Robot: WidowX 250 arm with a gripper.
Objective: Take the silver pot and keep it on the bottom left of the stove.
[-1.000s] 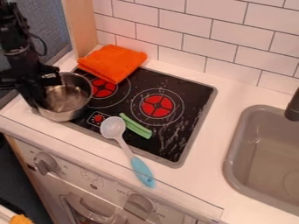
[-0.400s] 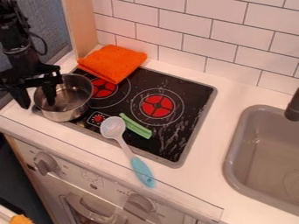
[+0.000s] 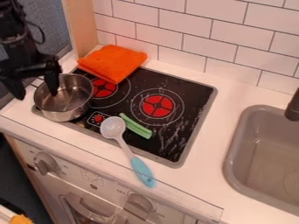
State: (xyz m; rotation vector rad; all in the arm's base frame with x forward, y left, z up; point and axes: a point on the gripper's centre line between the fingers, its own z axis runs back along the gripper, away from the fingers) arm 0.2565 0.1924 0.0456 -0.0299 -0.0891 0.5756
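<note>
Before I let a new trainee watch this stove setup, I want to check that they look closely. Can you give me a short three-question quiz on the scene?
1. Multiple choice: What colour is the cloth at the stove's back-left corner? A) blue B) orange C) white
2. True or false: The gripper is open, with one finger seen against the inside of the silver pot and the other outside its rim.
3. Fill in the blank: The spoon's bowl is over the stove, while its blue ____ is beyond the stove's front edge.

Key: 1. B; 2. True; 3. handle
</note>
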